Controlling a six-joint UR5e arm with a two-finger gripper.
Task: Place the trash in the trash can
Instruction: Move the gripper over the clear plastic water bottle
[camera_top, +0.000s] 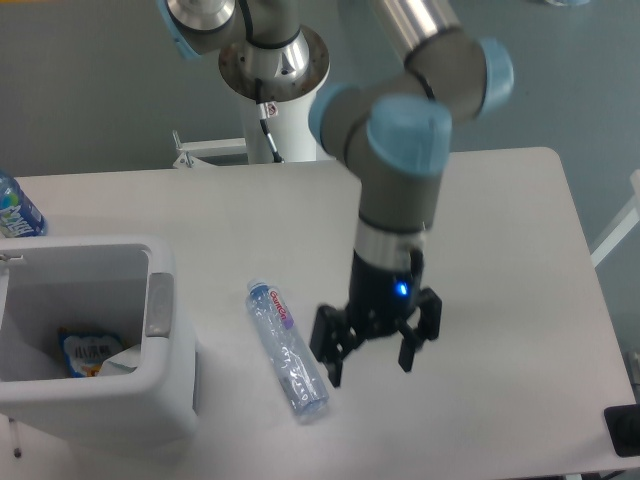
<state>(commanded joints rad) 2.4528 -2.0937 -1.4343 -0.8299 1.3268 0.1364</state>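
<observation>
A clear crushed plastic bottle with a red-purple label lies flat on the white table, its cap end toward the back left. My gripper hangs open just right of the bottle's lower half, fingers pointing down, holding nothing. The white boxy trash can stands at the front left with a grey tab on its right rim. Inside it lie a white crumpled paper and a blue-and-white wrapper.
A blue-labelled bottle stands at the far left edge behind the bin. The robot's base post rises behind the table's back edge. A dark object sits at the front right corner.
</observation>
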